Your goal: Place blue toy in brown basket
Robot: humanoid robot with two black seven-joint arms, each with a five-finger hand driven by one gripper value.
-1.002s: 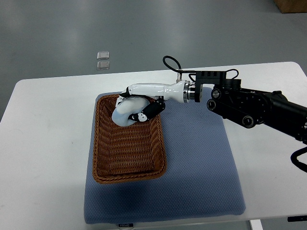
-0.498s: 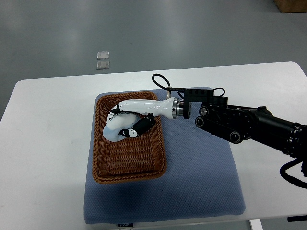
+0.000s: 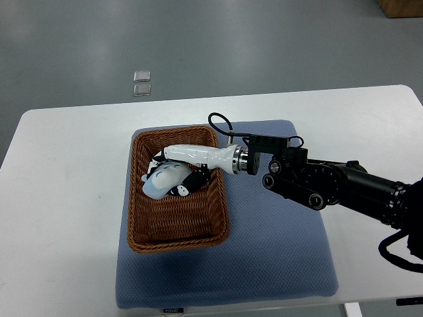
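Note:
The pale blue toy (image 3: 162,181) lies low inside the brown wicker basket (image 3: 140,224), toward its upper half. My right hand (image 3: 180,173), white with black fingertips, reaches in from the right over the basket's right rim. Its fingers curl around the toy from above and from the right. The black right arm (image 3: 330,188) stretches across the blue mat. The left arm is out of view.
The basket stands on a blue-grey mat (image 3: 277,257) spread over a white table (image 3: 59,198). Two small clear tiles (image 3: 141,82) lie on the floor beyond the table's far edge. A cardboard box corner (image 3: 403,6) shows at the top right.
The right hand has carried the toy down and leftward from the basket's far rim into the basket, lowering it toward the bottom. The arm followed, sinking lower over the mat.

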